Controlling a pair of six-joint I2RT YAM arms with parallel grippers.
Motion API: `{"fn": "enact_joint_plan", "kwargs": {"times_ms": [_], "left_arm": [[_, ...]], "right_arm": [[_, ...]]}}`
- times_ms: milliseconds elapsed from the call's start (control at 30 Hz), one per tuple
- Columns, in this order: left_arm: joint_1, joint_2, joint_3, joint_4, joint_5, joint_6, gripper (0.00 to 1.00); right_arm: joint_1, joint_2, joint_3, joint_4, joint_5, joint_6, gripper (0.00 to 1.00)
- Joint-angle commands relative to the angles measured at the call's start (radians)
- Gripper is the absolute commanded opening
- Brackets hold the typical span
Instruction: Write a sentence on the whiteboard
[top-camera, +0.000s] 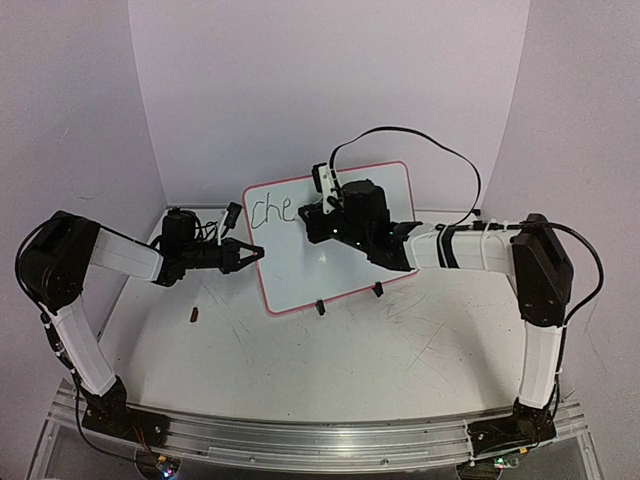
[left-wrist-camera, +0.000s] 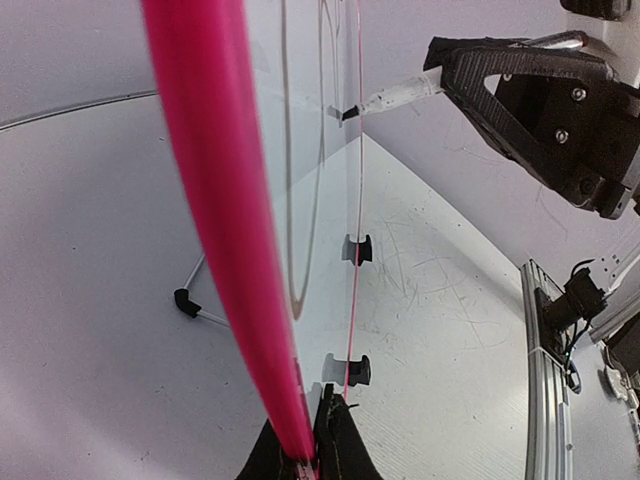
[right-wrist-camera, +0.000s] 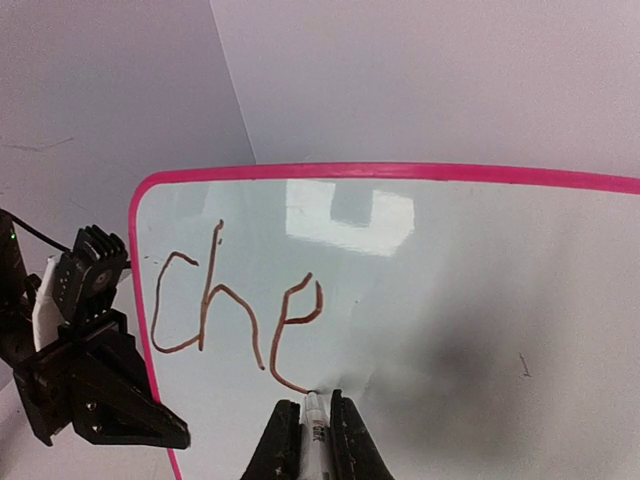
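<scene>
While the flat rectangular white whiteboard (top-camera: 330, 275) with its thin red-pink rim stands on two small black clip feet (top-camera: 320, 307) toward the middle of the far edge of the pale scratched surface (top-camera: 400, 370), my left jaws are pressed together on the board's left rim, pinching it. My right jaws are clamped on a slim white marker (right-wrist-camera: 317, 445). Its tip touches the board at the tail of the last letter. The handwritten sentence (right-wrist-camera: 235, 305), in dark marker lettering, sits in the board's upper left corner and so far reads only "che". A small dark stubby piece (top-camera: 194, 316) lies on the surface toward its left edge, apart from the board.
</scene>
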Motion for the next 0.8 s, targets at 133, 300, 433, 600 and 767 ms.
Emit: {"fn": "enact_joint_plan", "kwargs": {"times_ms": [133, 300, 433, 600, 767], "left_arm": [[0.002, -0.016, 0.033, 0.007, -0.088, 0.100, 0.00], [0.000, -0.018, 0.034, 0.005, -0.086, 0.100, 0.00], [0.001, -0.021, 0.031, 0.005, -0.085, 0.099, 0.00], [0.001, -0.022, 0.033, 0.004, -0.085, 0.100, 0.00], [0.001, -0.019, 0.035, 0.002, -0.085, 0.101, 0.00]], "right_arm": [[-0.018, -0.117, -0.049, 0.131, -0.099, -0.014, 0.00], [-0.059, -0.055, 0.000, 0.111, -0.127, 0.039, 0.00], [-0.060, -0.027, 0.033, 0.096, -0.125, 0.047, 0.00], [-0.060, -0.013, 0.045, 0.088, -0.105, 0.045, 0.00], [-0.060, -0.007, 0.045, 0.080, -0.117, 0.048, 0.00]]}}
